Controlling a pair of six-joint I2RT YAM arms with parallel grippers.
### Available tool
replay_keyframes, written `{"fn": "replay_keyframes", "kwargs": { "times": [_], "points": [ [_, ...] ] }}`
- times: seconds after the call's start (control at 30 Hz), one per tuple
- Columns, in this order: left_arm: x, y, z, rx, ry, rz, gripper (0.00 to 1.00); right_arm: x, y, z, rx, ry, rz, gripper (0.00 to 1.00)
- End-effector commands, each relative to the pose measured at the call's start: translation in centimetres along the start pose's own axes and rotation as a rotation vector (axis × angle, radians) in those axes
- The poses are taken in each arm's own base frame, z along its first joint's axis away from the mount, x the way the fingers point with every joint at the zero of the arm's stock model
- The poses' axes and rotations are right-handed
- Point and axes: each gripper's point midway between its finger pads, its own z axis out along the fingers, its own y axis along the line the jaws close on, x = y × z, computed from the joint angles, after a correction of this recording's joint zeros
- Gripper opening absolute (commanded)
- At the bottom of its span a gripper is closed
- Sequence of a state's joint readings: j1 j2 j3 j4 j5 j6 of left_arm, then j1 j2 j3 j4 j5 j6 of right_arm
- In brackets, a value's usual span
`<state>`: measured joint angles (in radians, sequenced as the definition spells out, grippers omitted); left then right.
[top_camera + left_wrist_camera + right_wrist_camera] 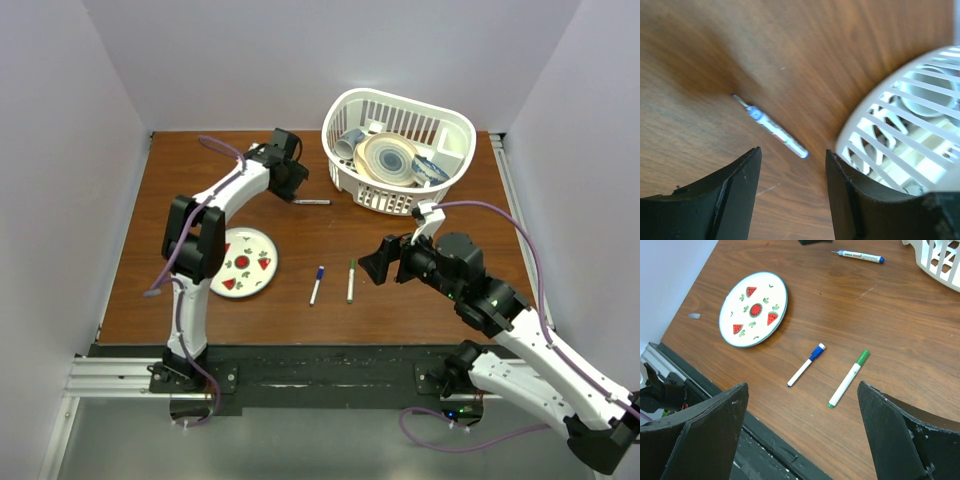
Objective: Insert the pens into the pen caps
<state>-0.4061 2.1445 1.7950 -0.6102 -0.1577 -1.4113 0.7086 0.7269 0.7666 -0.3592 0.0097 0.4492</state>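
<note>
Hovering over pen, left jaws apart

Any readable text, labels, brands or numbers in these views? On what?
Nothing legible.
Far pen by the basket: reddish print on barrel, too blurred to read.
Blue pen, green pen: no print visible.
Plate: watermelon pictures only, no words.
</note>
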Motion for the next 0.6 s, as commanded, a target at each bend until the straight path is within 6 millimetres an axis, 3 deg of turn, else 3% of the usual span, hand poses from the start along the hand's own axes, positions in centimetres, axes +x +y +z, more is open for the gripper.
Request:
{"fn": "replay_keyframes", "kwargs": {
  "times": [0.0,0.27,0.57],
  "points": [
    [0.6,0.7,0.5,-0.069,0.039,-0.108,0.57,-2.1,0.7,-0.4,-0.013,-0.068,-0.002,0.94],
    [1.3,0.6,1.7,-0.084,0.058,-0.137,0.54,-2.4,0.7,-0.7,-0.009,-0.074,-0.008,0.94],
    [2.2,2.2,4.2,-0.160,0.072,-0.141,0.48,-2.3,0.8,-0.6,-0.016,-0.071,-0.004,0.94]
  ]
}}
